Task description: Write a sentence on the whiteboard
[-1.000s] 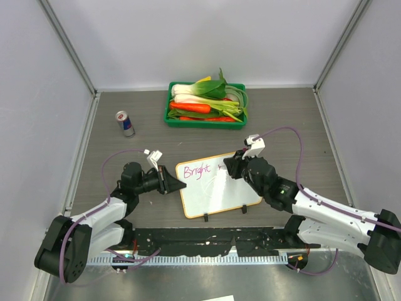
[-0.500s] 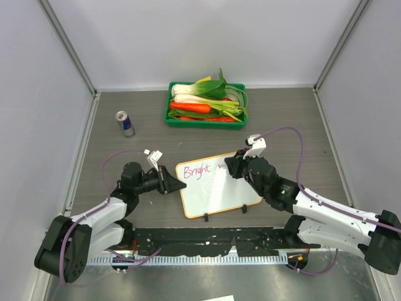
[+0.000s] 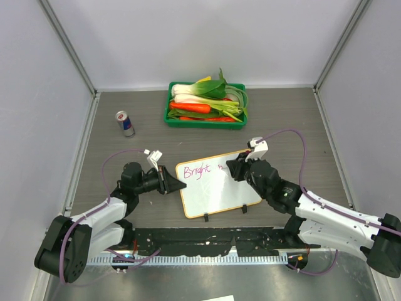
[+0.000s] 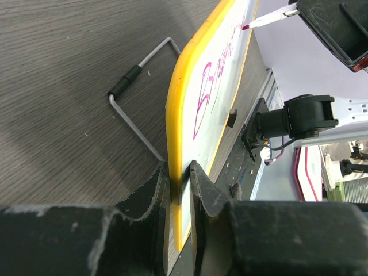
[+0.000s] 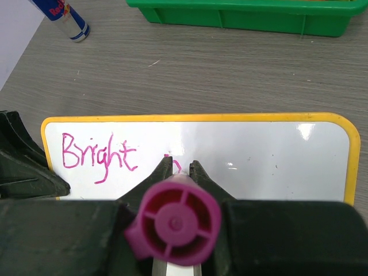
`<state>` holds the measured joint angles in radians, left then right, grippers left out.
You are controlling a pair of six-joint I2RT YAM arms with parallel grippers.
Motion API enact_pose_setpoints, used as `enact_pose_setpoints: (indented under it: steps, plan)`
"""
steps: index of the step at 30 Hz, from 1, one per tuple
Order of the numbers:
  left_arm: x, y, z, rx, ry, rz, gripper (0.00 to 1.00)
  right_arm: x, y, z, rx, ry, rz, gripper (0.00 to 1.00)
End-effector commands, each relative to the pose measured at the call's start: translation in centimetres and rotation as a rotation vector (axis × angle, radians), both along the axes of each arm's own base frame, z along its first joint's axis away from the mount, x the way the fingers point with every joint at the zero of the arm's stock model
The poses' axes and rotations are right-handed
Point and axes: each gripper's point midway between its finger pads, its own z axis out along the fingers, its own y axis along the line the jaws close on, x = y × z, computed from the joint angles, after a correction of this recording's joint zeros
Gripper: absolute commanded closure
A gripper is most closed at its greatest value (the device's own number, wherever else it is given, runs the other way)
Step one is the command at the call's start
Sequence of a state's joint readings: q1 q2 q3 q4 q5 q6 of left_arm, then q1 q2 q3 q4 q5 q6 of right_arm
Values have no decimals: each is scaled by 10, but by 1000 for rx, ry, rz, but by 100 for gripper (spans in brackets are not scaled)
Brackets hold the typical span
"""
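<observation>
The whiteboard stands propped at a slant mid-table with a yellow rim and two black clips on its near edge. On it the sentence reads "Bright" in magenta, with a fresh stroke starting to its right. My left gripper is shut on the whiteboard's left edge. My right gripper is shut on a magenta marker, tip on the whiteboard just right of "Bright". The marker tip also shows in the left wrist view.
A green tray of vegetables stands at the back centre. A drink can stands at the back left. A bent wire stand props the board up from behind. A black rail runs along the near table edge.
My right gripper has shifted slightly right with the marker, adding a small stroke after "Bright". The left arm has not moved.
</observation>
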<state>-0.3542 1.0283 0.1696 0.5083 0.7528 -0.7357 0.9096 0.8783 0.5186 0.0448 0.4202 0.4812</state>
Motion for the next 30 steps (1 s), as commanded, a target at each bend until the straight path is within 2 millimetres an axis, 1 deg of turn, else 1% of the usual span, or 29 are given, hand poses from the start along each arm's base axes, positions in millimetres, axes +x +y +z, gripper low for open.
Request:
enact_pose_setpoints:
  steps: [1,6,9,16,24,30]
  plan:
    - [-1,-1,-2,12,-20,-16,100,-1,-10,-16,-44,30,-28,99]
    - [-1,-1,-2,12,-20,-16,100,6,-8,-4,-38,-2,-47,99]
    - [-1,-1,-2,13,-19,-16,100,11,-6,7,-22,-25,-60,99]
    - [-1,-2,-2,12,-20,-16,100,20,-6,17,-24,-51,-98,99]
    - [-1,-2,-1,11,-21,-18,100,23,-15,18,-38,-54,-140,99]
    - [-1,-2,-1,10,-22,-18,100,19,-17,6,-51,-27,-134,99]
